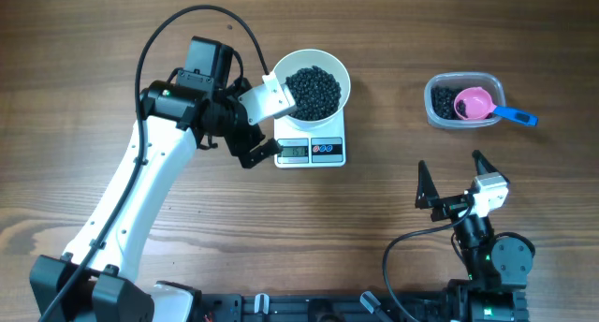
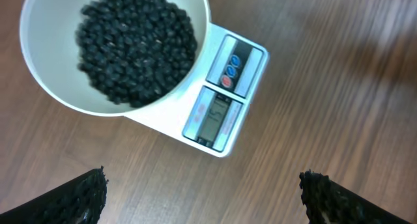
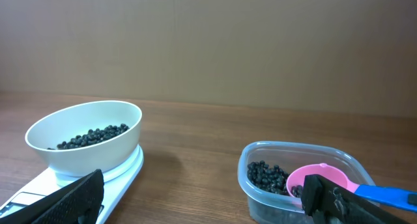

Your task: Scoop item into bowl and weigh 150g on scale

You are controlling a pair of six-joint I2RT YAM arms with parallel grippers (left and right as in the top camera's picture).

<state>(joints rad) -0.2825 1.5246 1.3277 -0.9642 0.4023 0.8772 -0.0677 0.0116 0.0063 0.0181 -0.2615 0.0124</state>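
Both my hands stand spread wide and empty, my left gripper [image 1: 265, 125] hanging just beside the scale [image 1: 309, 152], whose display shows a reading, while the bowl [image 1: 343, 75] on it holds the black beads [image 1: 314, 90], and my right gripper [image 1: 452, 172] waits near the tub [image 1: 433, 118].

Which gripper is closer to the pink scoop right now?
Right. The right gripper waits open just short of the pink scoop, on the robot's side of it. The left gripper is far across the table, open beside the scale.
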